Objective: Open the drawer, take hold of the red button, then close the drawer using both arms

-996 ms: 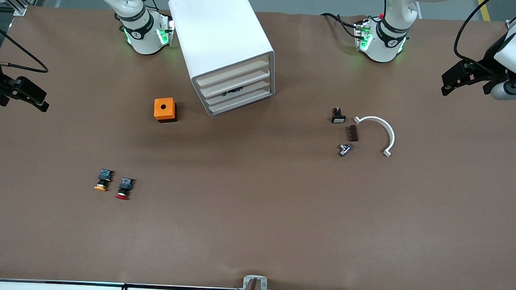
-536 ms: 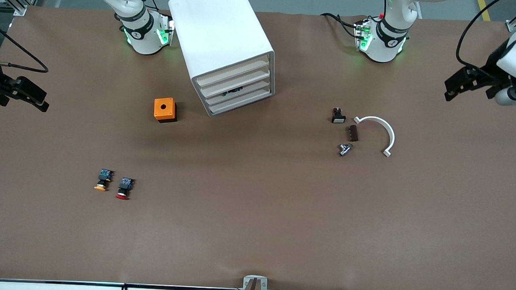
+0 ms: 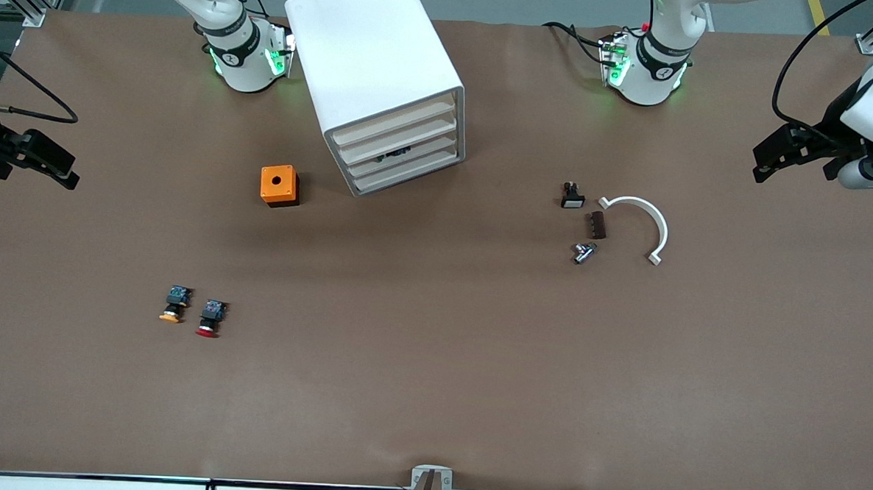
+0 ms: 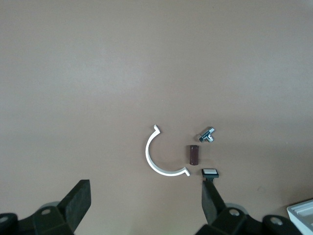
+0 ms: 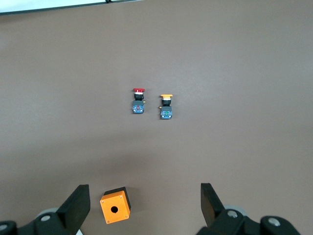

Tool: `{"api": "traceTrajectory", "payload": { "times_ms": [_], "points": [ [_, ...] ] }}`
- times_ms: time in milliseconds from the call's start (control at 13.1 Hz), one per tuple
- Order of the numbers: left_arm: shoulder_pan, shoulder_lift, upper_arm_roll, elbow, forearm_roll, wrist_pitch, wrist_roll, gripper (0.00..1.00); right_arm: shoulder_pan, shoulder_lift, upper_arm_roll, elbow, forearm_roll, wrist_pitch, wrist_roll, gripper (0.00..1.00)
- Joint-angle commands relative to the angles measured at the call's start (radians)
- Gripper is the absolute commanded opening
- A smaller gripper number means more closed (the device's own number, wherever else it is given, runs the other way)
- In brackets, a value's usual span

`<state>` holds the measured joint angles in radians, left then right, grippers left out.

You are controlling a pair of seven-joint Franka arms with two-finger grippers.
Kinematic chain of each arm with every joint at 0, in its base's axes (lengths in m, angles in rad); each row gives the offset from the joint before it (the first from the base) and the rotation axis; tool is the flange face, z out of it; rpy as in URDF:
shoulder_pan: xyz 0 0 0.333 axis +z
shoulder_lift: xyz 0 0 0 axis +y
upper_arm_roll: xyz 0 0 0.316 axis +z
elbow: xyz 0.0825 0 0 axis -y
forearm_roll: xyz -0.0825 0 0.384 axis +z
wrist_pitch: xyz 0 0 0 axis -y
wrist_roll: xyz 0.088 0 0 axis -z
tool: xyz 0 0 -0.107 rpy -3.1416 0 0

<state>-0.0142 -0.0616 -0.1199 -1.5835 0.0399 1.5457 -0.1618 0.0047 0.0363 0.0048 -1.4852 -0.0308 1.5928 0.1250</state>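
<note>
On the desk (image 3: 430, 392), nothing was done yet: drawer (image 3: 400, 149) shut in cabinet (image 3: 374, 73), button (image 3: 209, 318) lying nearer the camera. Left claw (image 3: 772, 153) and right claw (image 3: 53, 163) hung spread and empty at their own desk ends.

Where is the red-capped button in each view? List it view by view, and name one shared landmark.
Front view: red button lies beside the yellow button, nearer the camera than the orange cube.
Left wrist view: not in it.
Right wrist view: red button.
Shared landmark: orange cube.
</note>
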Motion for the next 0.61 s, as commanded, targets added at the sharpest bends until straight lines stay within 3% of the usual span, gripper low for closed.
{"api": "traceTrajectory", "payload": {
  "times_ms": [0,536],
  "points": [
    [0.002,-0.024,-0.004,-0.015,0.02,-0.009,0.024,1.0,-0.008,0.002,0.007,0.019,0.012,-0.01,-0.013,1.0],
    [0.011,-0.024,-0.035,-0.023,0.057,-0.03,0.05,1.0,-0.006,0.004,0.009,0.019,0.012,-0.013,-0.013,1.0]
  ]
}}
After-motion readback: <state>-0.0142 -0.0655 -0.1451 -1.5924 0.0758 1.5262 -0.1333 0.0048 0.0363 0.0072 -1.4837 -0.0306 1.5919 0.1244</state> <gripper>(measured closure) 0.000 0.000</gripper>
